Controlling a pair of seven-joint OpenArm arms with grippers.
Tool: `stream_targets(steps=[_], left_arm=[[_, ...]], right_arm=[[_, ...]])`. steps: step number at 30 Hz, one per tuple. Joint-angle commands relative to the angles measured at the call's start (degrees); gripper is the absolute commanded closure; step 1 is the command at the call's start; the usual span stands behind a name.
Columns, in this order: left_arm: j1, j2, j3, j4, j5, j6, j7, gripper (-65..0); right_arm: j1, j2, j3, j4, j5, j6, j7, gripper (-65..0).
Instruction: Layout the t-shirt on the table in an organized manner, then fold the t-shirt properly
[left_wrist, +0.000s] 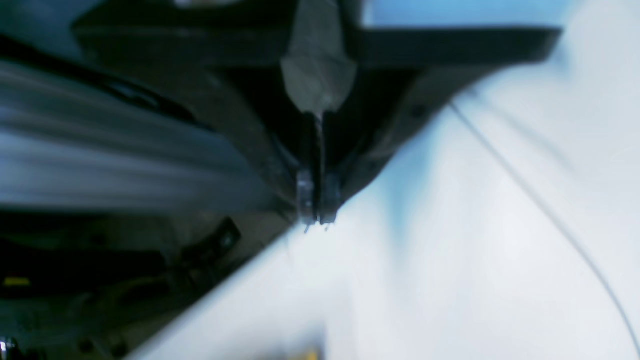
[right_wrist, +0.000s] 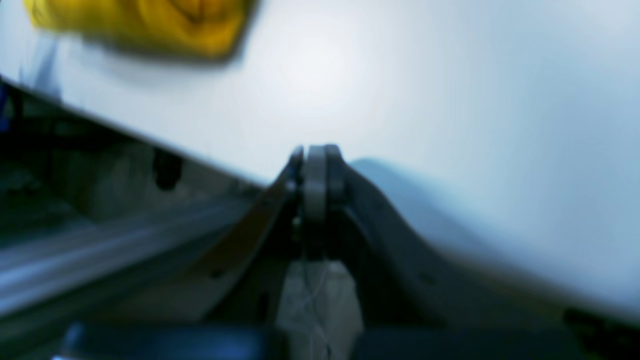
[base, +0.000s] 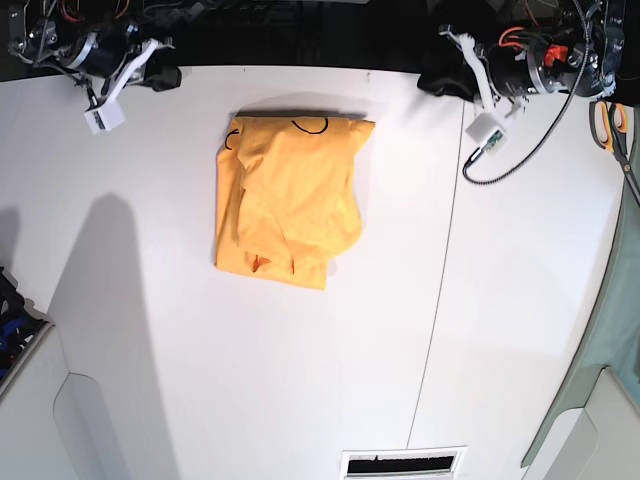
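Currently the folded orange-yellow t-shirt (base: 285, 200) is seen near the table's (base: 500, 350) far edge, centred. Both the left gripper (left_wrist: 316, 202) and right gripper (right_wrist: 316, 175) are pressed closed, holding nothing, at the far corners.

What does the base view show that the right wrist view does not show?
Only the base view shows the whole t-shirt, roughly folded, with both arms pulled back at the far edge, the scissors and the table's dark seam. Only the right wrist view shows the right hand up close, shut and holding nothing. Both show the white table and some of the shirt.
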Motion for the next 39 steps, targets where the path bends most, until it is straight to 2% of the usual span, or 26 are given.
stream_targets(steps=[1,6,10,15,18,20,23,27,31,36,37,39], left_arm=[[1.97,-0.52,-0.61,0.87,-1.14,-0.54,-0.35,-1.3],[10.93,-0.50,-0.79,0.59,0.52,-0.54,-0.37,-1.3],[15.87,-0.48,-0.70,-2.14,2.47,-0.54,-0.52,-1.3],[16.26,-0.50,2.51,-11.80,9.42,-0.54,-4.98,-1.3],[13.20,-0.50,6.86,-19.61,15.15,-0.39,-8.61,-1.3],[9.99,-0.48,10.34,-25.05,17.99,1.57,-9.25,-1.3],[5.07,-0.46,15.23,-33.03,19.10,2.89,-9.27,-1.3],[-1.07,-0.13,20.50,-42.29,19.26,2.80,-10.01,-1.3],[-6.47,2.10,23.45,-49.86,21.81,2.80,-12.55,-1.3],[-12.94,5.38,26.18,-57.79,24.06,2.95,-14.01,-1.3],[-14.19,6.01,26.95,-59.25,24.61,4.35,-13.86,-1.3],[-16.20,6.91,28.89,-61.92,25.62,9.64,-13.70,-1.3]], right_arm=[[-1.46,0.66,0.13,1.14,1.14,0.46,0.52,0.0],[-8.59,0.66,-0.52,1.11,0.37,0.46,0.59,0.0],[-12.94,0.66,-3.85,-0.09,-3.72,0.42,1.09,0.0],[-13.60,0.66,-10.78,-7.04,-10.73,-0.66,7.78,0.0],[-10.78,0.66,-15.06,-14.34,-13.55,-1.99,9.68,0.0],[-7.80,0.63,-17.64,-19.82,-13.90,-2.97,9.73,0.0],[-3.21,0.63,-20.72,-27.43,-13.97,-4.42,9.70,0.0],[2.05,0.61,-22.80,-34.69,-15.98,-6.32,9.94,0.0],[6.45,0.57,-22.82,-39.76,-18.49,-8.55,11.32,0.0],[10.97,0.33,-22.82,-44.35,-20.06,-9.75,10.95,0.0],[11.61,0.20,-22.82,-45.03,-20.83,-10.43,10.62,0.0],[11.98,-0.20,-22.82,-46.05,-22.40,-12.00,9.40,0.0]])
